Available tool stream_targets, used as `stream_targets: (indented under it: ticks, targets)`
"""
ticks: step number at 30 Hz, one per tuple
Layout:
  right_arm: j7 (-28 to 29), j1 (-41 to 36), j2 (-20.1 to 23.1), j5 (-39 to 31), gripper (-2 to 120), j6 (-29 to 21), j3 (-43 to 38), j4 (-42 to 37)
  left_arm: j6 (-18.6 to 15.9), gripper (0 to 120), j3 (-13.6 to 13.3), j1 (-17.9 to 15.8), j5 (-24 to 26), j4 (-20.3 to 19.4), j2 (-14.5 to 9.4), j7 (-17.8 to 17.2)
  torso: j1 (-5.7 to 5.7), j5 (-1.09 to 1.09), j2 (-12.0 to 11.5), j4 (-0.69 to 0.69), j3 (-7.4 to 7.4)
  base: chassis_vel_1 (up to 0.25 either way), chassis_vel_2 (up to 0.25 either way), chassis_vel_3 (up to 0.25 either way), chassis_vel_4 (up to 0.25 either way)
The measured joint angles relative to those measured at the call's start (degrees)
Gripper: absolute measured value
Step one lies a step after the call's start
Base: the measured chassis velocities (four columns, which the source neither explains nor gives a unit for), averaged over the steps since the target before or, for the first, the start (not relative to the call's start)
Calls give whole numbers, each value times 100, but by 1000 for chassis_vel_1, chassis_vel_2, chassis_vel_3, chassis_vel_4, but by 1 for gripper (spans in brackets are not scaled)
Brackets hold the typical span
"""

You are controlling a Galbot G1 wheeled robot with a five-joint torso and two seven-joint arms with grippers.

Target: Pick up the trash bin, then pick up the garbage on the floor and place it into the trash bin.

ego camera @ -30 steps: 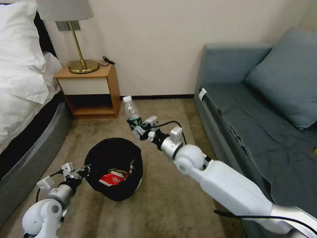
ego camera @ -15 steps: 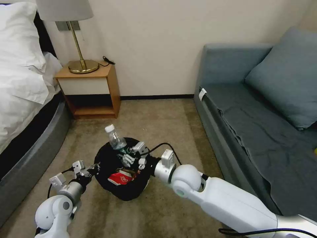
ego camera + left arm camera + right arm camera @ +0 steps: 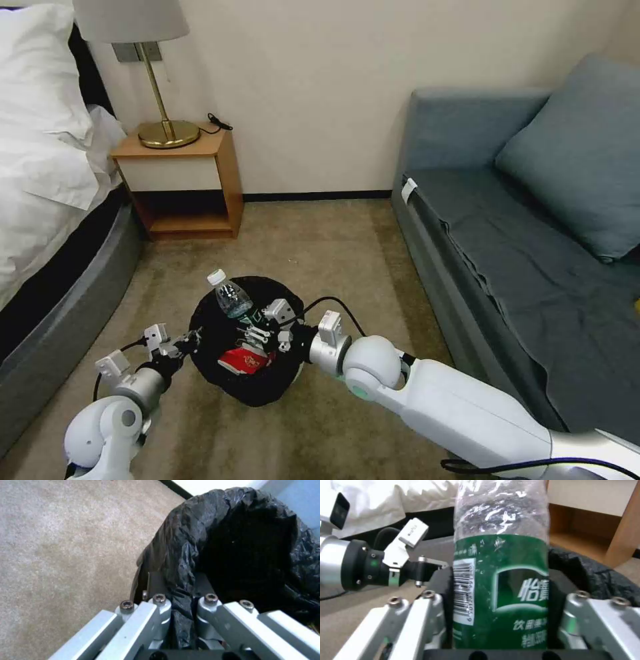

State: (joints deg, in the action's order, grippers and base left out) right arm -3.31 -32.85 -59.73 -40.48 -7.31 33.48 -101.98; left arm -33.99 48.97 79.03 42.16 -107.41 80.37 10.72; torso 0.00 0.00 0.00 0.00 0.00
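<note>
- Right tool (image 3: 257, 331) stretched low over trash bin (image 3: 207, 313), letting go of bottle (image 3: 231, 298) at green label.
- Left tool (image 3: 187, 344) clamped on bin's liner rim.

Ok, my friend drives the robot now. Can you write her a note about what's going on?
Left end effector: shut on the bin, pinching its black-bag rim.
Right end effector: opening to let go of the bottle over the bin's mouth, cap tilted up and away.
Done: bin gripped; a red packet lies inside.
Left: drop the bottle in. I see no other litter on the carpet from here.
</note>
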Motion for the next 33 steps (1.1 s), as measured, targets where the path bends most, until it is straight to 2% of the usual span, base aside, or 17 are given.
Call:
stream_targets:
  ticks: [2, 4, 6, 8, 10, 12, 18, 22, 23, 27, 28, 32, 33]
  targets:
    - [0, 9, 7, -2, 55, 0, 0, -11, 0, 4, 5, 5, 1, -1, -3, 4, 0, 0, 0, 0, 0, 0, 0, 0, 0]
    - [1, 41, 15, -29, 66, -3, -20, -52, -1, 4, 14, 18, 1, -2, -10, 14, 0, 0, 0, 0, 0, 0, 0, 0, 0]
    - [1, 53, 23, -44, 70, -7, -20, -66, -1, 4, 18, 23, 1, -4, -10, 15, 0, 0, 0, 0, 0, 0, 0, 0, 0]
    - [1, 71, 30, -56, 82, -7, -2, -83, -2, 4, 19, 27, 1, -14, -7, 16, 0, 0, 0, 0, 0, 0, 0, 0, 0]
    - [2, 71, 30, -51, 83, -5, 0, -83, -2, 4, 20, 28, 1, -16, -3, 16, 0, 0, 0, 0, 0, 0, 0, 0, 0]
    - [73, 57, 13, 40, 96, 42, -76, -90, -2, 4, 42, 41, 0, -16, 3, 16, 0, 0, 0, 0, 0, 0, 0, 0, 0]
    - [317, -65, 156, 357, 100, 130, -527, -234, 6, 4, 117, 71, 1, -16, 7, 15, 0, 0, 0, 1, 0, 0, 0, 0, 0]
    - [454, -477, 399, 773, 100, 118, -1522, -422, 7, 4, 182, 77, 29, -21, 11, 13, 0, 1, 0, 0, 0, 0, 0, 0, 0]
    - [454, -477, 399, 773, 100, 118, -1522, -422, 7, 4, 182, 77, 29, -21, 11, 13, 0, 1, 0, 0, 0, 0, 0, 0, 0]
    - [623, -1241, 543, 1102, 100, -65, -2607, -691, 8, 4, 228, 125, 31, -66, 0, 12, 0, 2, 0, -2, 0, 0, 0, 0, 0]
    - [623, -1241, 543, 1102, 100, -65, -2607, -691, 8, 4, 228, 125, 31, -66, 0, 12, 0, 2, 0, -2, 0, 0, 0, 0, 0]
    - [761, -2052, 621, 1269, 100, -263, -3589, -1142, 21, 4, 293, 226, -18, -145, 62, -5, 0, 2, 0, -1, 0, 0, 0, 0, 0]
    - [761, -2052, 621, 1269, 100, -263, -3589, -1142, 21, 4, 293, 226, -18, -145, 62, -5, 0, 2, 0, -1, 0, 0, 0, 0, 0]
